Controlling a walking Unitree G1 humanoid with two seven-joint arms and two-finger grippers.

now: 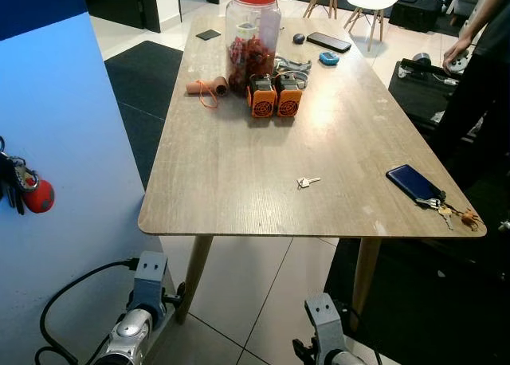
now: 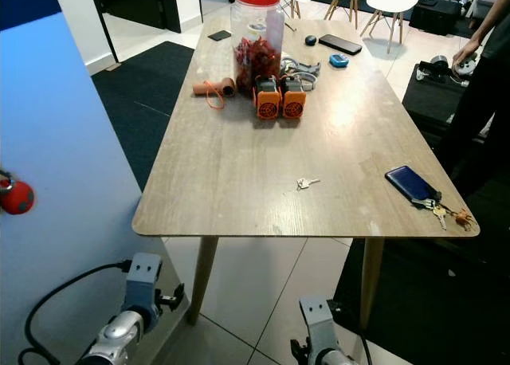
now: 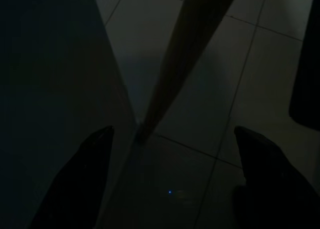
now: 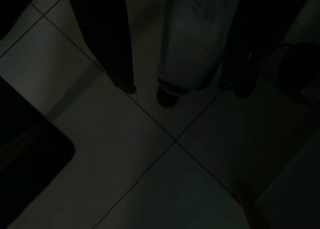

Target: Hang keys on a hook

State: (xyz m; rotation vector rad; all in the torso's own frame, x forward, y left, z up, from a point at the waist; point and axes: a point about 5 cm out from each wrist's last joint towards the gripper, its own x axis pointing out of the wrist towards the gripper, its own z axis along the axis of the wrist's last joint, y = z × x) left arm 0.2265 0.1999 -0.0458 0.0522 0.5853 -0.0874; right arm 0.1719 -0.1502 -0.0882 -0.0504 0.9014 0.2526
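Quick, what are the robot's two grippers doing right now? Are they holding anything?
Left gripper: open, holding nothing, hanging low over the floor tiles.
Right gripper: open, holding nothing, hanging low over the floor.

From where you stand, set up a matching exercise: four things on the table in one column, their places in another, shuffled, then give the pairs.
Things:
1. small key
2. key bunch
3. big jar
4. black phone

Places:
A. at the far end of the table, beyond the jar
B. at the right near corner, by the dark blue phone
C. alone on the bare wood near the front edge
D. just behind the two orange blocks

Pairs: 1-C, 2-B, 3-D, 4-A
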